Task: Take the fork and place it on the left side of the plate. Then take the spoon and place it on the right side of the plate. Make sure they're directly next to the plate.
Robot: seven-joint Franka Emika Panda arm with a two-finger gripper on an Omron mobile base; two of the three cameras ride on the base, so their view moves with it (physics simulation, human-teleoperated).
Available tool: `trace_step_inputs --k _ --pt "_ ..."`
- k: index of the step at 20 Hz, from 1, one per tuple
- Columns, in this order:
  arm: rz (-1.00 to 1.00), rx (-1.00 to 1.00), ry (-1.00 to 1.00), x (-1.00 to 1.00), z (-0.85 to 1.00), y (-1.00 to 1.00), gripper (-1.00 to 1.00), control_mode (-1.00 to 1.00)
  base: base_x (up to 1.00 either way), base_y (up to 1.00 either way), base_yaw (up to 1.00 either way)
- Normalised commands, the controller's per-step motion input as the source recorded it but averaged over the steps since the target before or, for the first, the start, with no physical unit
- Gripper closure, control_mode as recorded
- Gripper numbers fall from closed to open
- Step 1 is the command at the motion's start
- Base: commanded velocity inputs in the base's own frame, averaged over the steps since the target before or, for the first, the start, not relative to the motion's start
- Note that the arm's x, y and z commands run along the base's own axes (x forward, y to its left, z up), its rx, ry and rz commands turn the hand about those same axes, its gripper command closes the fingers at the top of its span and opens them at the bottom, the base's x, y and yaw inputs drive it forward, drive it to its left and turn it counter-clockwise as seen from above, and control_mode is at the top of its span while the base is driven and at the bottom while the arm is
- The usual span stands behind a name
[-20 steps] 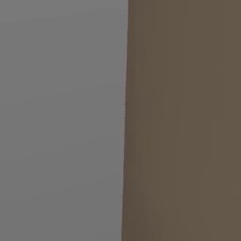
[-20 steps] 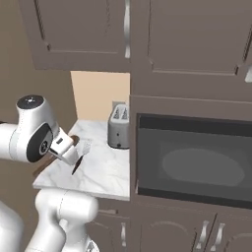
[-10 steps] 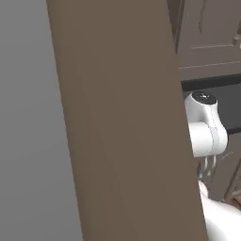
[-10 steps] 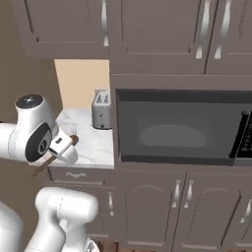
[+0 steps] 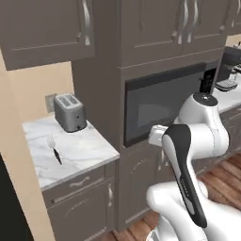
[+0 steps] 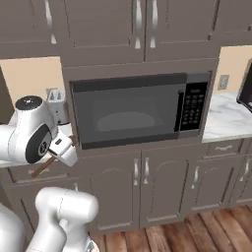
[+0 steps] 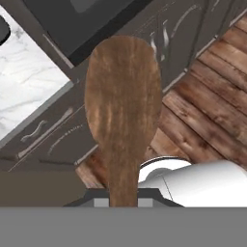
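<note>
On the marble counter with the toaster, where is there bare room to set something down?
Free: the marble counter between the fork and its right edge beside the microwave cabinet, and the front strip below the fork. Crowded: the back, where the toaster stands, and the fork's own spot at left.

A built-in microwave (image 6: pixel 140 109) sits under the upper cabinets (image 6: pixel 138 27). At left, the gripper (image 6: pixel 58 151) clasps a wooden spoon (image 6: pixel 43 166), with a toaster (image 6: pixel 58 104) beyond.
</note>
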Motion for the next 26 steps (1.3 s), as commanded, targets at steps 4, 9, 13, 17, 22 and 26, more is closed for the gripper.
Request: trace_step_inputs --k 4,9,13,17,22,26 --pt "0.0 0.0 0.0 0.0 0.0 0.0 1.0 1.0 -0.01 -0.34 -0.52" --pt "0.0 0.0 0.0 0.0 0.0 0.0 1.0 1.0 0.0 -0.26 -0.54" --pt "0.0 0.0 0.0 0.0 0.0 0.0 1.0 1.0 0.0 -0.21 -0.57" --pt "0.0 0.0 0.0 0.0 0.0 0.0 1.0 1.0 0.0 -0.21 -0.6" --pt "0.0 0.0 0.0 0.0 0.0 0.0 1.0 1.0 0.0 -0.18 -0.62" --pt "0.0 0.0 0.0 0.0 0.0 0.0 1.0 1.0 0.0 -0.15 -0.62"
